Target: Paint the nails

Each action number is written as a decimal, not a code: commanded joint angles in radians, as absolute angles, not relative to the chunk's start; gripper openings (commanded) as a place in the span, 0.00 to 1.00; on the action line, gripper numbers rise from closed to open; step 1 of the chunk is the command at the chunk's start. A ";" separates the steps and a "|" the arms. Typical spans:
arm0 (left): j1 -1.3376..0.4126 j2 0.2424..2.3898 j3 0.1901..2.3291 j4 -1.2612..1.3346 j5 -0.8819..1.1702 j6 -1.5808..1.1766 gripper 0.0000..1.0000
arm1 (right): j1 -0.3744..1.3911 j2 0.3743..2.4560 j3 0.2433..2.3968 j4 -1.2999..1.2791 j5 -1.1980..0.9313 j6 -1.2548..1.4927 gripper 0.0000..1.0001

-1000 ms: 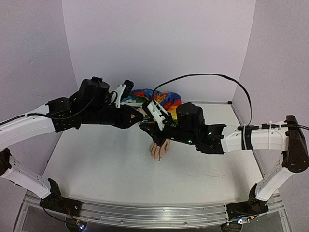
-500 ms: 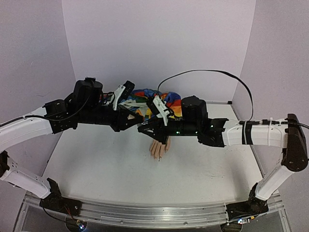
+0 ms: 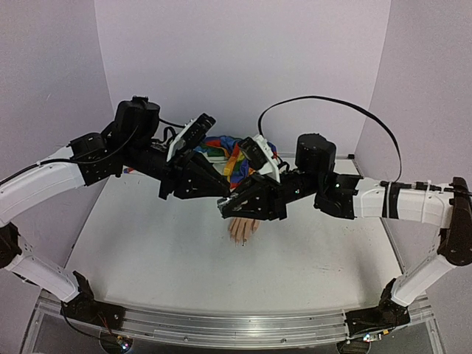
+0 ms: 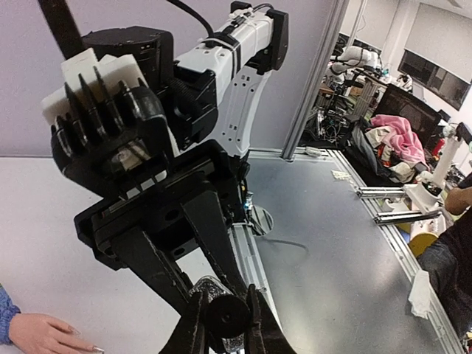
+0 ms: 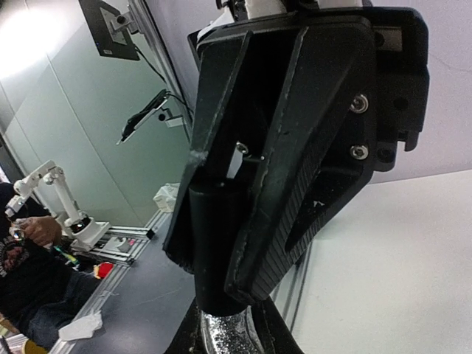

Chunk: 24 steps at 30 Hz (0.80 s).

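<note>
The left gripper is clamped on the black cap. The right gripper is clamped on the glittery bottle joined to that cap, and both are held in the air. The hand lies on the table below them, nails toward the near edge. If either grip slips while the cap turns, the bottle may drop or spill onto the hand.

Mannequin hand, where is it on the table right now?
In the top view the mannequin hand lies near the middle of the table, beneath the tip of the right hand, its rainbow sleeve running back toward the rear wall.
</note>
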<state>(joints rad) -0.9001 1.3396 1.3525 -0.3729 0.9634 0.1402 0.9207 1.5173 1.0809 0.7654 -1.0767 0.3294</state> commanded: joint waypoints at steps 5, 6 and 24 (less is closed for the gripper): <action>-0.930 1.190 1.242 -0.397 0.529 -0.016 0.38 | 0.880 1.372 1.023 0.772 -0.586 0.012 0.00; -0.930 1.167 1.228 -0.388 0.485 -0.038 0.48 | 0.880 1.374 1.021 0.759 -0.534 -0.017 0.00; -0.964 1.315 1.355 -0.256 0.041 -0.507 0.71 | 1.026 1.533 1.117 0.731 0.208 -0.174 0.00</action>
<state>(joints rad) -0.9421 1.2846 1.2762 -0.3477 0.1608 -0.4492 0.9955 1.5234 1.0431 0.6804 0.0402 -0.1280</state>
